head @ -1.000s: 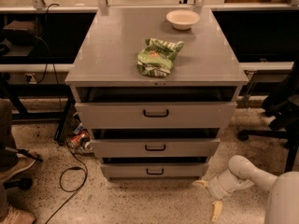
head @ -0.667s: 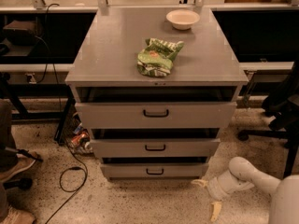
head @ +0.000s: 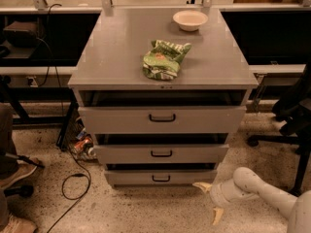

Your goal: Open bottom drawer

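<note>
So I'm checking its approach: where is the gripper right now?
In the camera view the gripper sits low at the right, near the floor, just right of the bottom drawer at its lower right corner and off its black handle.

Grey bottom drawer (head: 131, 177), black handle (head: 161, 178), slightly out, claw (head: 209, 201) near right corner

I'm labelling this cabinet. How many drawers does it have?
3, stacked: top drawer, middle drawer, bottom drawer. None looks hidden. The gripper is low, right of the bottom drawer.
</note>
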You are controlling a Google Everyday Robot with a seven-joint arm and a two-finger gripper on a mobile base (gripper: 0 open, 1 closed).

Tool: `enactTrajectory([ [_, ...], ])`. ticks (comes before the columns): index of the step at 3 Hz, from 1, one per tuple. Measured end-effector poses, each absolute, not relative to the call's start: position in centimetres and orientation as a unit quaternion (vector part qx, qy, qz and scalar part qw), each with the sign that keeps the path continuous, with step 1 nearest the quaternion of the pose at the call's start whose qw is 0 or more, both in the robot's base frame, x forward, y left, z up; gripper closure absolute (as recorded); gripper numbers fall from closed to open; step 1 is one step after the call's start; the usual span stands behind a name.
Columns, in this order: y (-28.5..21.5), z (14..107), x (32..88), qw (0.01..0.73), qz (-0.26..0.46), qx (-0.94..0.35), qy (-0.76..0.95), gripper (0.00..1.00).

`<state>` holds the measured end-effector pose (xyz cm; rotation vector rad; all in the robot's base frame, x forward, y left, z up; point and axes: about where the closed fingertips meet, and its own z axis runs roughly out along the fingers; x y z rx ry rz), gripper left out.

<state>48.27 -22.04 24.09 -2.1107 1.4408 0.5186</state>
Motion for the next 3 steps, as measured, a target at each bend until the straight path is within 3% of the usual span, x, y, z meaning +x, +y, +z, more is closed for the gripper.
enactTrajectory([
  [3, -21.5, 21.7, 51.6, 0.284, 0.156, -0.788, 0.524, 0.00],
])
